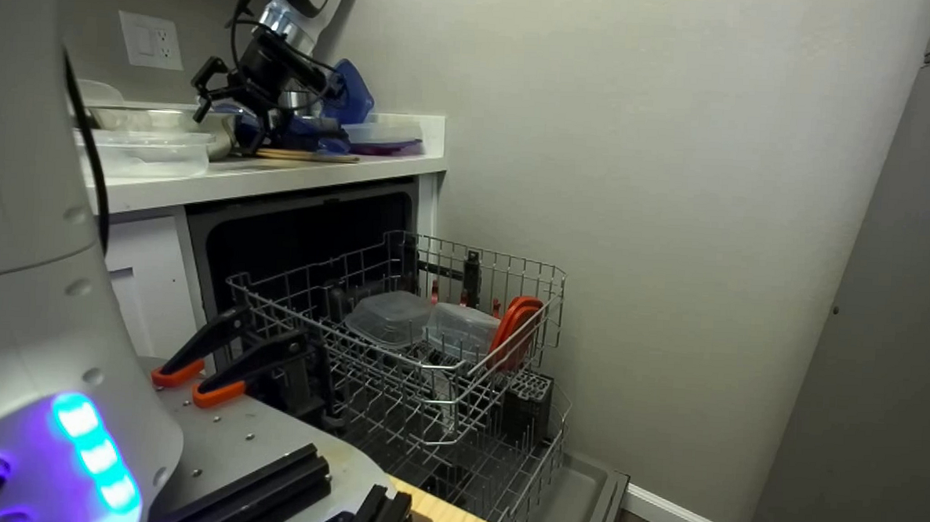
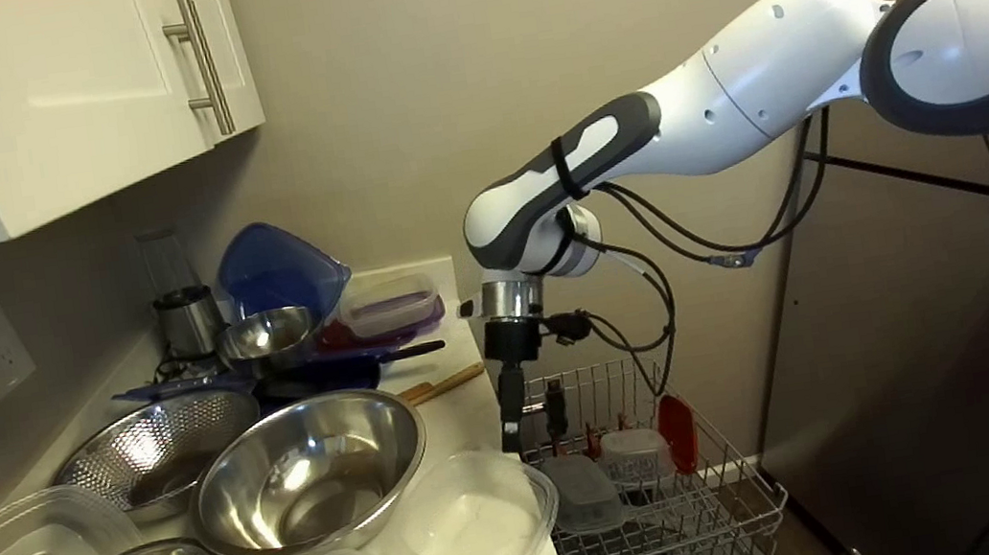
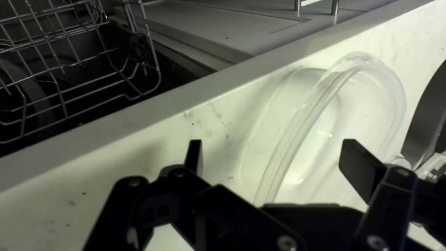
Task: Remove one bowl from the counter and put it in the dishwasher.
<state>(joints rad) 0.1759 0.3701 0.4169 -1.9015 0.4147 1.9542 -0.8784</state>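
Rounded plastic bowl (image 3: 331,132), clear, set on white counter (image 3: 115,157) near wide-spread gripper (image 3: 273,151); polished steel bowls (image 2: 308,468) ranged alongside; clear plastic containers (image 1: 388,318) and flat red pieces (image 1: 515,326) held in wire dishwasher rack (image 1: 438,366).

Your gripper (image 3: 273,155) is black, and your arm (image 2: 776,73) is white with dark grey parts. You have a white counter (image 3: 35,205) with small grey specks. The metal bowls (image 2: 276,478) are silver, and the colander (image 2: 191,425) shows a dotted pattern. The dishwasher (image 1: 301,234) is black inside, its wire rack (image 1: 438,366) grey.
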